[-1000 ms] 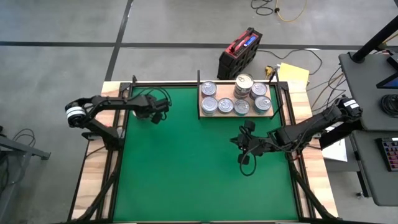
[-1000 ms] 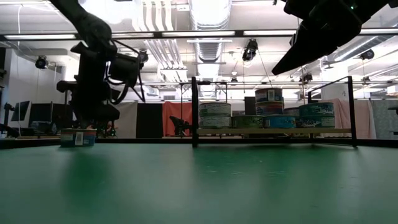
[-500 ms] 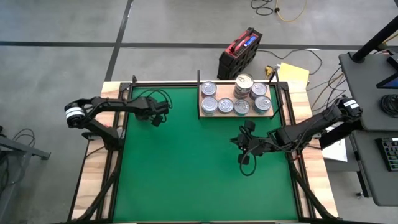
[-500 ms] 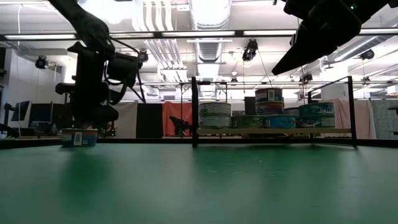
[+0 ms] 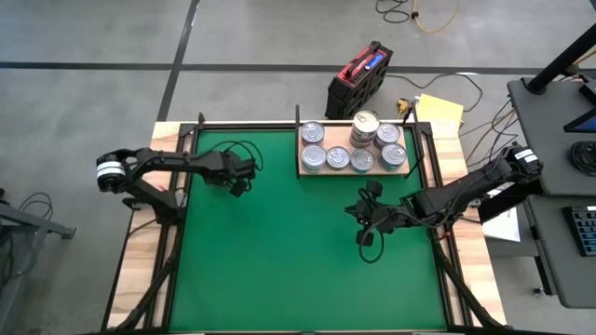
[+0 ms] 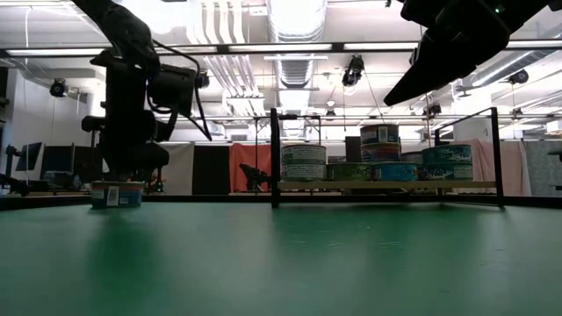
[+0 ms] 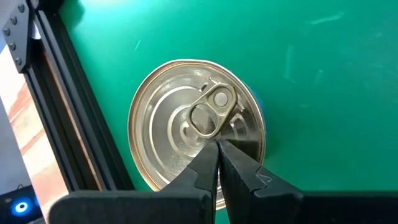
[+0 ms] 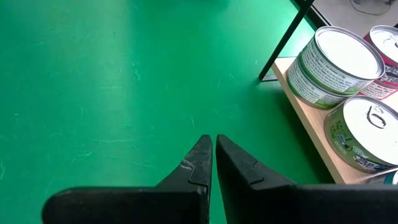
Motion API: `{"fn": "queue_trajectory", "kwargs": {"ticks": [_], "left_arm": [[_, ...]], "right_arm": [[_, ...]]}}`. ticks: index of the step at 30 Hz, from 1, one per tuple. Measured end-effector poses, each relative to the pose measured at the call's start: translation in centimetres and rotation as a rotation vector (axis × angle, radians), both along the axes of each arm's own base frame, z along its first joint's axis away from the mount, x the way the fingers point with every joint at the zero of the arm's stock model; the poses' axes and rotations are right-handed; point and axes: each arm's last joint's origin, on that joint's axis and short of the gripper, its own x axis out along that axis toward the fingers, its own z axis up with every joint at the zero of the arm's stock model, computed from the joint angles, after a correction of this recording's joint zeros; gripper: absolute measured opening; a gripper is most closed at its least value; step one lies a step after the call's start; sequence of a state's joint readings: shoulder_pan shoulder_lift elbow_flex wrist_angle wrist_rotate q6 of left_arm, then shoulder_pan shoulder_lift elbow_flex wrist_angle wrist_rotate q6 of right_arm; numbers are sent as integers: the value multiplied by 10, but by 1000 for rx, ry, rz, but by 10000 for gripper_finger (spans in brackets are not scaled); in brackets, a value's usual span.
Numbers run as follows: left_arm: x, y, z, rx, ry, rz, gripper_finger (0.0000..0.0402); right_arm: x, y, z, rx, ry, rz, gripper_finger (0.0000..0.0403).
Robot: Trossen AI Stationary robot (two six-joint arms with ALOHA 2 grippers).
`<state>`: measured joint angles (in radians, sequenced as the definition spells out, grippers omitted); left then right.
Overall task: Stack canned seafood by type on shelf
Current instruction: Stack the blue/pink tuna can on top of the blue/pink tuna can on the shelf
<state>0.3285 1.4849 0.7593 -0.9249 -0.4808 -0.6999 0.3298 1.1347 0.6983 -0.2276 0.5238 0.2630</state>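
Looks mostly done, judging by the layout. Got one loose can (image 7: pixel 196 130) left out on the green mat (image 5: pixel 279 261), sitting right under the left jaws, which are pressed together with the tips over the lid beside the pull ring. Can't tell if they're actually touching it; not pinching anything, anyway. Guessing that last can needs carrying over.

Right jaws: also pressed together, holding nothing, hanging above bare mat with the shelf (image 5: pixel 338 136) just beyond and to one side of them.

Farther out from the left jaws, well apart across the desk: the shelf itself, holding more than seven cans (image 5: pixel 337 158) in rows, with several stacks at least two high. Can't really tell if they're sorted by type from here.
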Motion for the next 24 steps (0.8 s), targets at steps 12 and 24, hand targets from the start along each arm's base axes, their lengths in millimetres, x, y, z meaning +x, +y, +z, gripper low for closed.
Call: {"fn": "queue_trajectory", "kwargs": {"ticks": [12,24], "left_arm": [[26,-26,19,-141,-110,-91,0],[33,-58,22,-159,-140,-139,0]], "right_arm": [[0,0,0,0,0,0,13],[0,0,0,-1,1,0,13]]}}
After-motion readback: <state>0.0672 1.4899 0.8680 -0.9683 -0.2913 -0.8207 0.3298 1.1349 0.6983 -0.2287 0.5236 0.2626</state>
